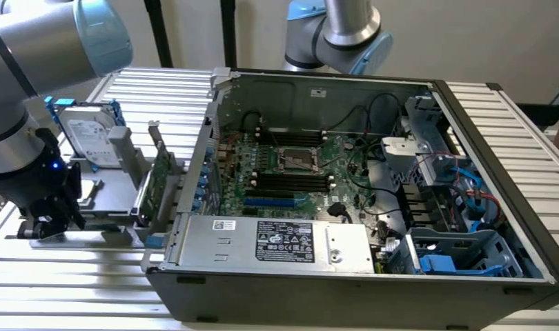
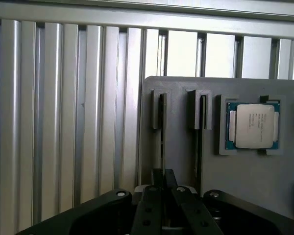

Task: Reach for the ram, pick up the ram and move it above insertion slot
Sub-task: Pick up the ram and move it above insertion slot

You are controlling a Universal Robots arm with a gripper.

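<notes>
Wrist view puts the ram [image 2: 162, 132] edge-on as a thin dark line, standing upright in a narrow notch of the grey holder plate [image 2: 245, 176], seated there and not yet lifted. A stick like this should be light and stiff, but also thin and fragile. Its chips and contact edge are best left untouched, so the sensible hold is across the two flat faces near the middle of its free long edge, with only modest squeeze and a straight pull out of the notch. The gripper [image 2: 162, 179] is on that line. Its jaws are drawn in to a sliver of a gap with the stick's edge between them, and by the look of it they are pinching the ram. A second stick [image 2: 201, 132] stands just beside it in the neighbouring notch, so there is little room to either side, and a processor [image 2: 252, 126] lies flat in its own recess beyond that. In the exterior view the gripper [image 1: 47, 221] is down at the holder on the exterior view's left, near the hard drive [image 1: 84, 134] and the wider green card [image 1: 155, 183]. The insertion slot [image 1: 289, 183] lies well apart from it, among the black sockets inside the open computer case [image 1: 261, 303].
</notes>
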